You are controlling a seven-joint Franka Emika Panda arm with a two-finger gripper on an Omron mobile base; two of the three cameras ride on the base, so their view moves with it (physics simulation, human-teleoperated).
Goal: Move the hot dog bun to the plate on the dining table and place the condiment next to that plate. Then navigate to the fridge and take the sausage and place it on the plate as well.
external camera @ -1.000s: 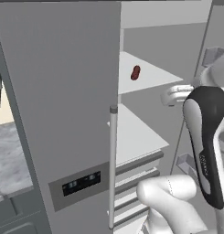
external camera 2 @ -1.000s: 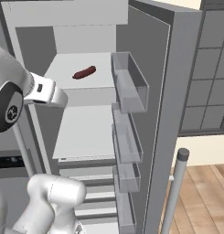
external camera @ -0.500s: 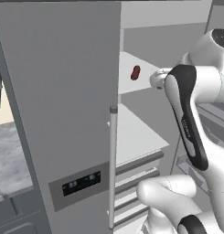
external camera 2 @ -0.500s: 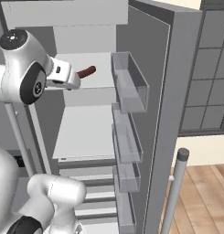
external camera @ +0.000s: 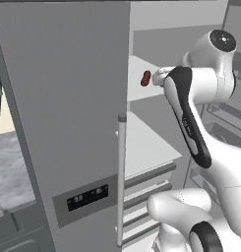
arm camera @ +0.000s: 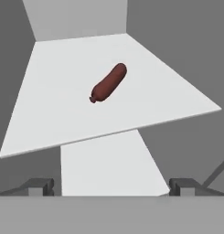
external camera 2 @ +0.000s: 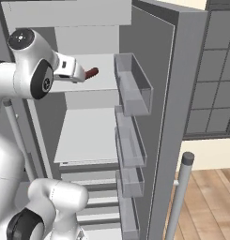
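On the upper fridge shelf (arm camera: 49, 119) the sausage (arm camera: 108, 83) lies alone, apart from my pincer (arm camera: 111, 186), whose jaws stand spread wide; it looks light, soft, likely slick; I judge mid-length, across its width, the best hold.

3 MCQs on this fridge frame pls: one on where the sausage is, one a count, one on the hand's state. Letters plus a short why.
1. Where does the sausage lie?
A. in a door bin
B. on the upper fridge shelf
C. in the hand

2. How many sausages are on that shelf?
A. one
B. two
C. three

3. The hand is:
A. shut on the sausage
B. open, short of the sausage
C. shut and empty

Answers:
1 B: the sausage rests on the white shelf, apart from the door bins.
2 A: a single reddish-brown sausage shows there.
3 B: the fingertips stand wide apart, with the sausage ahead of them.
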